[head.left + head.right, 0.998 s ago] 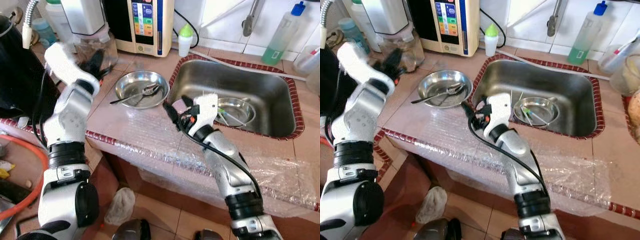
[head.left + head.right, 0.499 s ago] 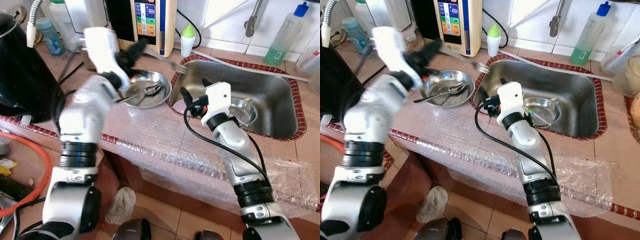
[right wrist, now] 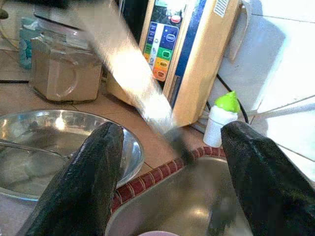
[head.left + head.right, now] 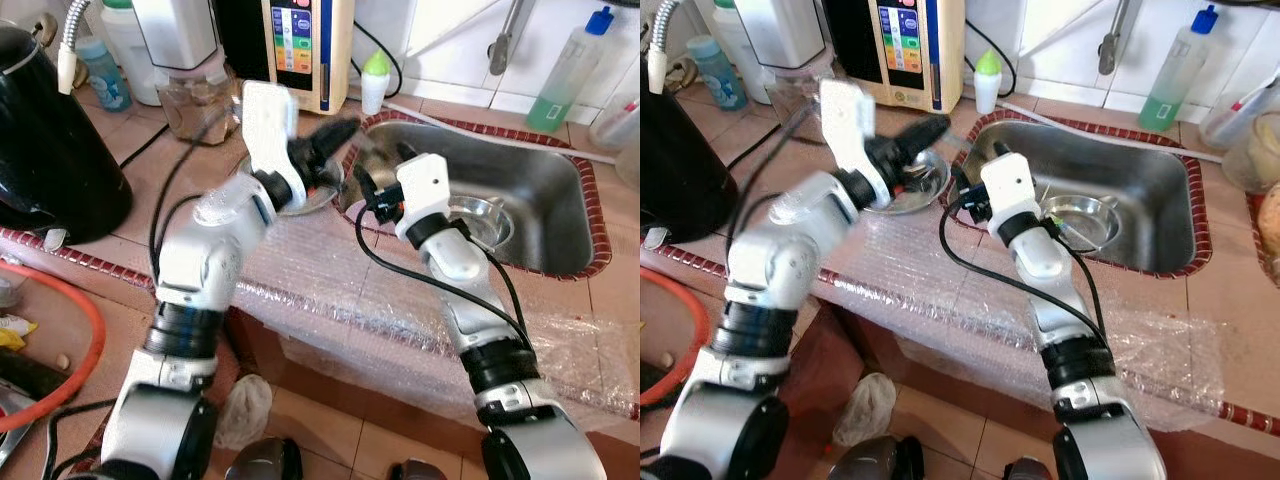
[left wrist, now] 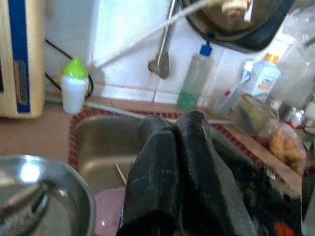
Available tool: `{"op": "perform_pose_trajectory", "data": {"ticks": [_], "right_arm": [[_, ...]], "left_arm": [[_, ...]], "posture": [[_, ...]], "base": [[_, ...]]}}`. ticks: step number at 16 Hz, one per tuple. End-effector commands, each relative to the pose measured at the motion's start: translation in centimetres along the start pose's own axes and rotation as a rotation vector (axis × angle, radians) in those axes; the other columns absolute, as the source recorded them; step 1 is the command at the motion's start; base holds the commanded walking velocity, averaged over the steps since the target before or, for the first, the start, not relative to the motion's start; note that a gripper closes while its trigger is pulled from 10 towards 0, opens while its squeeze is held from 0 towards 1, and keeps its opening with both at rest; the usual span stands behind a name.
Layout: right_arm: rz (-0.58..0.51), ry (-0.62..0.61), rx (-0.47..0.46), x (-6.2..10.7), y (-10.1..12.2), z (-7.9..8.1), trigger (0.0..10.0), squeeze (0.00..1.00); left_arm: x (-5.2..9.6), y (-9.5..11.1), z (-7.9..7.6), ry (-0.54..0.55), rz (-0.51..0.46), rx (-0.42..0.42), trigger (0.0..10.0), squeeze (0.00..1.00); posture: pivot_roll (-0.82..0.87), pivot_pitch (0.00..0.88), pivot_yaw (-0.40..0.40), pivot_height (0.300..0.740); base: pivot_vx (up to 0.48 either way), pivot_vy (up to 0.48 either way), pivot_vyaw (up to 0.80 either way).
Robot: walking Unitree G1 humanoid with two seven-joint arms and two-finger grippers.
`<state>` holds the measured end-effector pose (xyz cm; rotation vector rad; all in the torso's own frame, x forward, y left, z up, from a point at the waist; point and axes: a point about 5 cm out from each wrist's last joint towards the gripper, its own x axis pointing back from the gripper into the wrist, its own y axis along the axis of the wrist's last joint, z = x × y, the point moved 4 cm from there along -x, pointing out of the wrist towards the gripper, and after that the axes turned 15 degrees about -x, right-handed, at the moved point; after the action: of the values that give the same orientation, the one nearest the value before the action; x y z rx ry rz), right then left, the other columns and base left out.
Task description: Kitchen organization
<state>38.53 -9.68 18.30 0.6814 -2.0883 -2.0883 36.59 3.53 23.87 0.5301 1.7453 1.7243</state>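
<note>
My left gripper (image 4: 335,135) reaches over the counter to the sink's near-left rim, blurred with motion. Its fingers (image 5: 157,162) are pressed together. A silver fork (image 3: 142,93) shows as a bright streak slanting down toward the sink, held by that gripper. My right gripper (image 4: 368,188) stands open just beside it at the sink's left edge, with nothing between its fingers (image 3: 83,177). A steel bowl (image 4: 915,185) holding a spoon (image 3: 29,147) sits on the counter, partly hidden by my left arm. A second steel bowl (image 4: 482,215) lies in the sink (image 4: 540,170).
A beige water purifier (image 4: 300,50), a glass jar (image 4: 195,95) and a green-capped bottle (image 4: 372,80) line the back wall. A black kettle (image 4: 50,130) stands at the left. A soap bottle (image 4: 565,70) is behind the sink. Bubble wrap (image 4: 330,290) covers the counter's front.
My left arm has swung from the back left across the counter bowl to the sink rim, with the fork in it. My right gripper has risen toward the sink's left edge.
</note>
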Motion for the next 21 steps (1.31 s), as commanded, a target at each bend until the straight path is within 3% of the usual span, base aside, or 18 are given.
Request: {"op": "perform_pose_trajectory", "data": {"ticks": [1, 2, 10, 21], "right_arm": [[-0.018, 0.007, -0.007, -0.4, 0.4, 0.2, 6.1, 0.00], [-0.019, 0.009, -0.016, -0.6, 0.4, 0.2, 0.0, 0.00], [0.037, 0.005, -0.127, -0.8, -0.8, -0.3, 0.0, 0.00], [0.077, 0.035, -0.098, -0.6, -1.3, -1.6, 0.0, 0.00]], "left_arm": [[0.0, 0.5, -0.5, -0.023, -0.007, -0.023, 0.0, 0.00], [0.1, 0.3, -0.8, -0.029, -0.003, -0.022, 0.0, 0.00], [0.5, -0.2, -0.7, -0.023, 0.012, -0.032, 0.0, 0.00], [1.0, -1.5, -1.1, -0.058, 0.068, -0.074, 0.0, 0.00]], "posture": [[-0.01, 0.005, 0.066, 0.740], [-0.01, 0.005, 0.066, 0.740], [-0.01, 0.005, 0.064, 0.740], [0.00, 0.015, 0.068, 0.740]], "base": [[0.000, 0.000, 0.00], [0.000, 0.000, 0.00], [0.000, 0.000, 0.00], [0.000, 0.000, 0.00]]}}
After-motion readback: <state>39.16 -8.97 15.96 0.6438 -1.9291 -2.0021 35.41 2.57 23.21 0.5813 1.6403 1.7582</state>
